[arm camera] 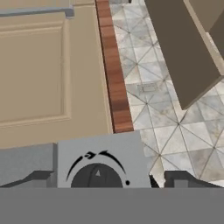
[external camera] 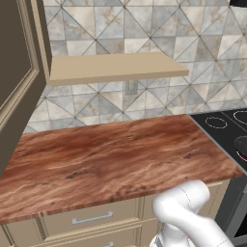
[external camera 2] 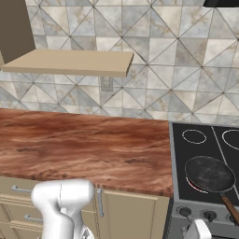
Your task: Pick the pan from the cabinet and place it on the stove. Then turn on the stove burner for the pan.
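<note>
One pan [external camera 2: 208, 174] rests on one stove [external camera 2: 198, 154]; tool [arm camera: 97, 178] fingers apart, straddling one knob [arm camera: 96, 177].

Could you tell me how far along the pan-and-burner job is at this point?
Done: the pan sits on the stove, over a front burner ring. In hand: the gripper faces a stove knob on the front panel, its fingers spread either side of it. Left: whether the burner is on yet can't be told from these views.

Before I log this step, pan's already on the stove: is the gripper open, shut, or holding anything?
Gripper: open, holding nothing; its fingertips stand either side of a stove knob.
</note>
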